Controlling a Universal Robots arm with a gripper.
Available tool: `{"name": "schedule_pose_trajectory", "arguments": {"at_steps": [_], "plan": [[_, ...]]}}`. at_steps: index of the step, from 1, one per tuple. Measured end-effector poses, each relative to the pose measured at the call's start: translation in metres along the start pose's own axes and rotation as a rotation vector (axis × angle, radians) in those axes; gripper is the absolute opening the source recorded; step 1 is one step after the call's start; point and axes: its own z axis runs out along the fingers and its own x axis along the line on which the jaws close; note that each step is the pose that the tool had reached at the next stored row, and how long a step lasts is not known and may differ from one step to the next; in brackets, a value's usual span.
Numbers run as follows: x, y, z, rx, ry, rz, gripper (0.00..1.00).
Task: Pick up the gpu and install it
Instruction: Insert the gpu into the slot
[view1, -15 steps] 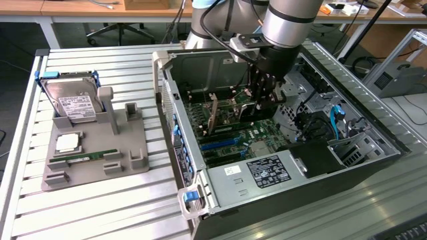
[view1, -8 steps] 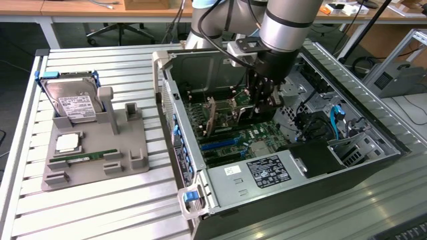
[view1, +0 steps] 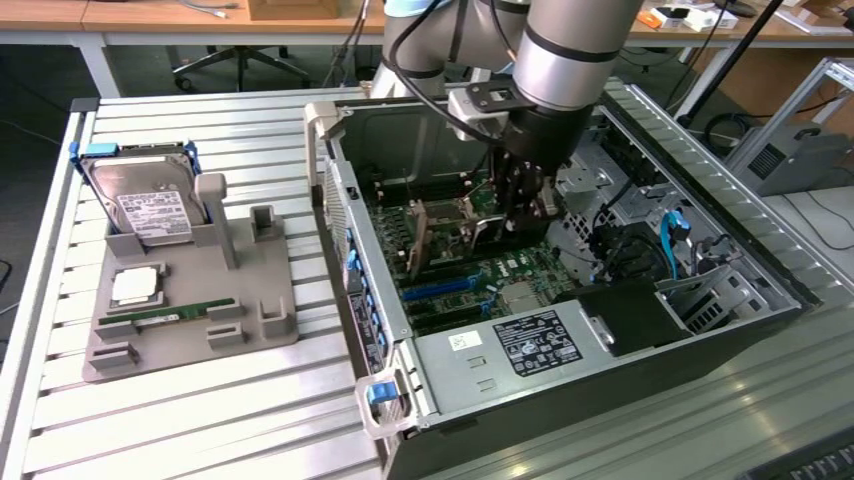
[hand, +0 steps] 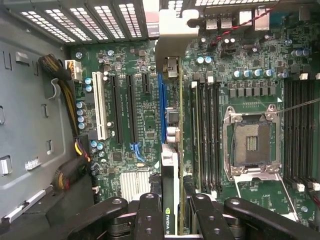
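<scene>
The gripper (view1: 521, 210), at upper centre of the exterior view, is clamped on the gpu (hand: 170, 125). The card hangs edge-on inside the case (view1: 340, 210), close along the blue slot (hand: 161, 95). Judgement: keep the card upright and parallel to the slot, and line up its bracket end before you seat it. Count: one gpu, one blue slot, one white slot (hand: 101, 110), and one hard drive (view1: 147, 205) at the exterior view's upper left.
</scene>
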Motion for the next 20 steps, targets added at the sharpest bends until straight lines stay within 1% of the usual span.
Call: {"name": "schedule_pose_trajectory", "arguments": {"at_steps": [5, 6, 10, 14, 16, 20], "plan": [[0.002, 0.0065, 0.0046, 0.0069, -0.0003, 0.000, 0.27], [0.002, 0.0068, 0.0047, 0.0074, -0.0002, 0.000, 0.27], [0.002, 0.0068, 0.0048, 0.0075, -0.0002, 0.000, 0.27], [0.002, 0.0073, 0.0079, 0.0080, -0.0020, 0.000, 0.27], [0.002, 0.0082, 0.0109, 0.0080, -0.0022, 0.000, 0.27], [0.002, 0.0105, 0.0113, 0.0080, -0.0022, 0.000, 0.27]]}}
